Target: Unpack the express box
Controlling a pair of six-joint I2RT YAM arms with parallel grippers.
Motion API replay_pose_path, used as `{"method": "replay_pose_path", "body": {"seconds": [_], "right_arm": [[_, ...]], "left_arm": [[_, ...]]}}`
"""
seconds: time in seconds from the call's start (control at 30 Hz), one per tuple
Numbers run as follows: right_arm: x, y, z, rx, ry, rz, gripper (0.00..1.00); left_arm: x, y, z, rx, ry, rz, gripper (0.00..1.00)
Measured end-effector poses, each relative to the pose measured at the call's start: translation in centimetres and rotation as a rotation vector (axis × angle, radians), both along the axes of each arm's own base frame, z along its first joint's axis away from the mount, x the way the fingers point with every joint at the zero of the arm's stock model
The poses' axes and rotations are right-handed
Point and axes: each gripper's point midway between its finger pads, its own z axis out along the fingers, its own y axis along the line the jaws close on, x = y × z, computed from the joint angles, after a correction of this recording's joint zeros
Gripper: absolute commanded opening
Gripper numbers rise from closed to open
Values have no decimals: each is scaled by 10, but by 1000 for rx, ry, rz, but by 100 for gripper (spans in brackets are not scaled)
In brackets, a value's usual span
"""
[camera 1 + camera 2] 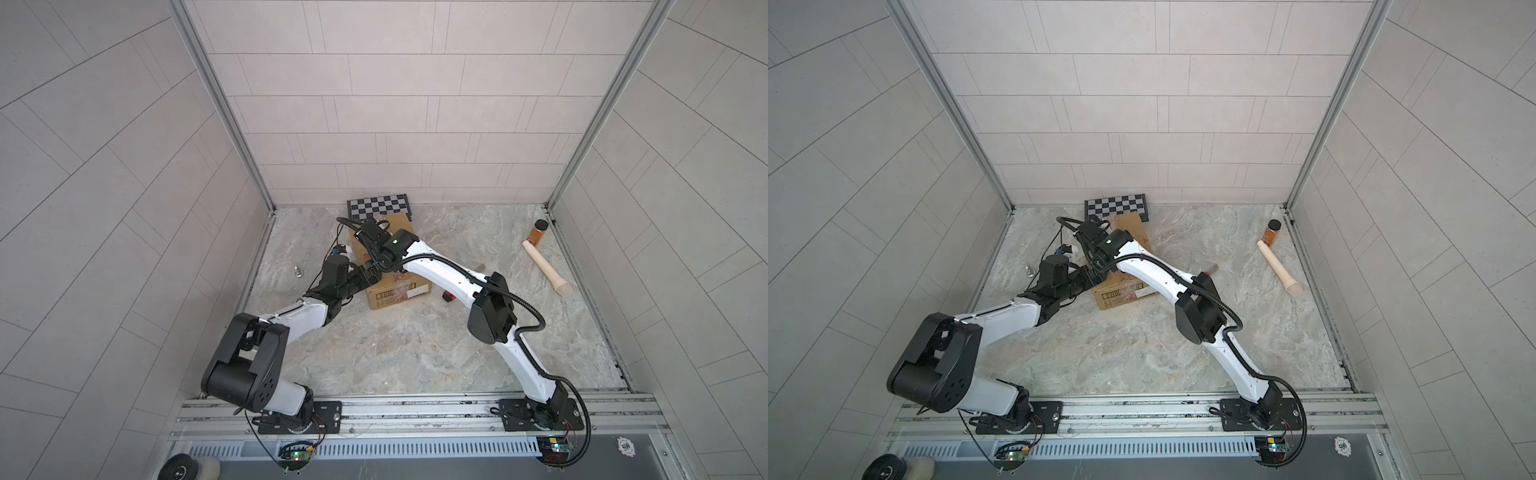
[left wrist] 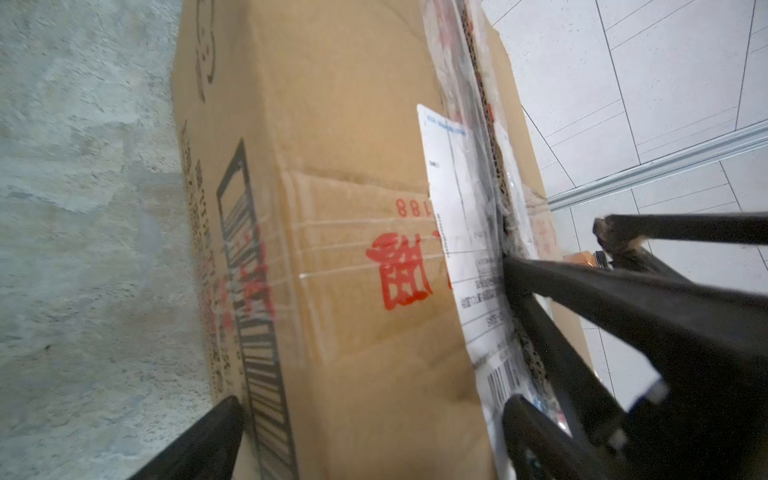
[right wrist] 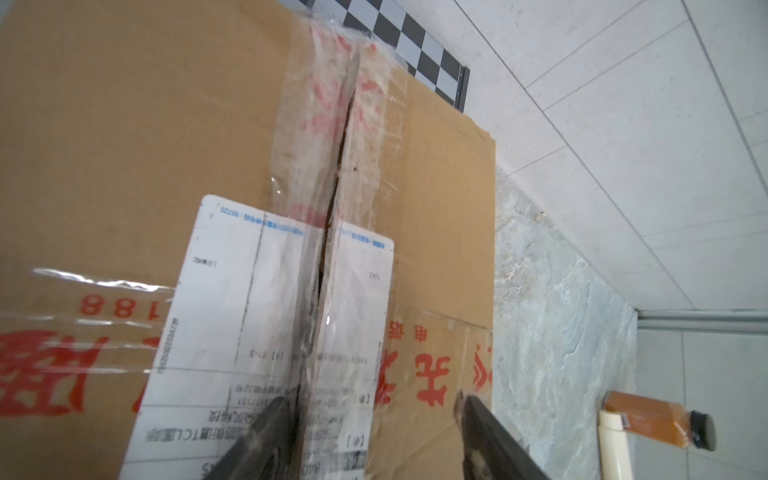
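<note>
Cardboard is filling the middle of both top views: the brown corrugated express box (image 1: 397, 293) (image 1: 1121, 296), taped and labelled, is sitting on the grey marbled tabletop (image 1: 395, 357) (image 1: 1142, 357). A flat black-and-white checkered board (image 1: 380, 206) (image 1: 1116, 206) is lying just behind the box. A cream wooden stick (image 1: 546, 268) (image 1: 1279, 268) and an amber bottle with a black cap (image 1: 539, 231) (image 1: 1271, 232) are resting well to the box's right. A small metal piece (image 1: 298, 271) (image 1: 1029, 271) is sitting to its left. The white-and-black left arm (image 1: 307, 309) (image 1: 1017, 311) is reaching the box's left side, and the right arm (image 1: 440, 266) (image 1: 1154, 274) is crossing over its top.

In the left wrist view, the left jaws are standing spread wide across the box's height. One finger (image 2: 199, 440) is lying low by the printed barcode (image 2: 253, 332), the other (image 2: 536, 432) over the white shipping label (image 2: 453, 232). I cannot tell whether either is pressing the cardboard. A right finger (image 2: 582, 286) is poking its tip into the top seam.

In the right wrist view, the right jaws are standing apart and pinching nothing. One finger (image 3: 266, 440) is sitting at the slit between the top flaps (image 3: 336, 174), the other (image 3: 490, 436) hovering over the outer flap beside the red characters (image 3: 432, 378).
</note>
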Motion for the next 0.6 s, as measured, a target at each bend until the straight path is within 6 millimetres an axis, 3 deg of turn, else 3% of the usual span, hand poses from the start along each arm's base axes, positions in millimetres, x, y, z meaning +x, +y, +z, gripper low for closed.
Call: {"method": "replay_pose_path", "body": {"seconds": [0.17,0.6], "right_arm": [[0,4,-1,12,15,19,32],[4,-2,-3,91,94,43,23]], "left_arm": [[2,0,0,-3,-5,10,99],[5,-4,-2,-5,-12,10,99]]}}
